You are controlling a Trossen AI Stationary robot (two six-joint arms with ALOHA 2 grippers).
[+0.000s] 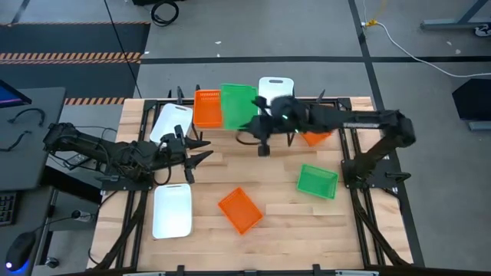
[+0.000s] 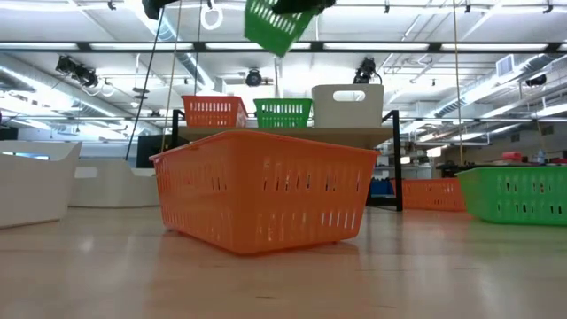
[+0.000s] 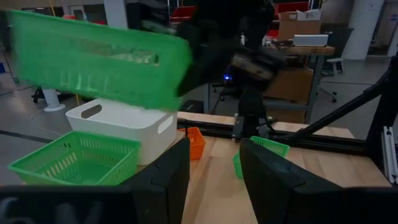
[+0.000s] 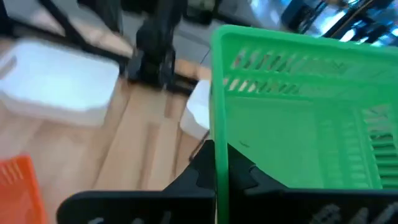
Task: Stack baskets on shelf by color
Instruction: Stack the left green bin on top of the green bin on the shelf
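My right gripper (image 1: pixel 263 121) is shut on a green basket (image 1: pixel 238 106) and holds it in the air over the shelf (image 2: pixel 372 133) at the table's far edge. On the shelf stand an orange basket (image 2: pixel 213 111), a green basket (image 2: pixel 283 112) and a white basket (image 2: pixel 347 105). Down on the table are an orange basket (image 1: pixel 240 209), a green basket (image 1: pixel 317 181), another orange basket (image 1: pixel 316 139) partly under the right arm, and two white baskets (image 1: pixel 170 123) (image 1: pixel 171 211). My left gripper (image 3: pixel 214 180) is open and touches nothing, left of centre. My right gripper has the green basket by one side wall (image 4: pixel 219 146), just below the rim. One finger (image 4: pixel 200 169) is outside the wall and the other finger (image 4: pixel 244 175) is inside. The basket is lifted clear and hangs tilted (image 2: pixel 270 25) above the shelf.
The orange basket (image 2: pixel 266 186) stands close before the low camera and hides much of the table. The black frame rails (image 1: pixel 349 153) run along both sides. Bare wood (image 1: pixel 276 165) lies between the two arms in the middle.
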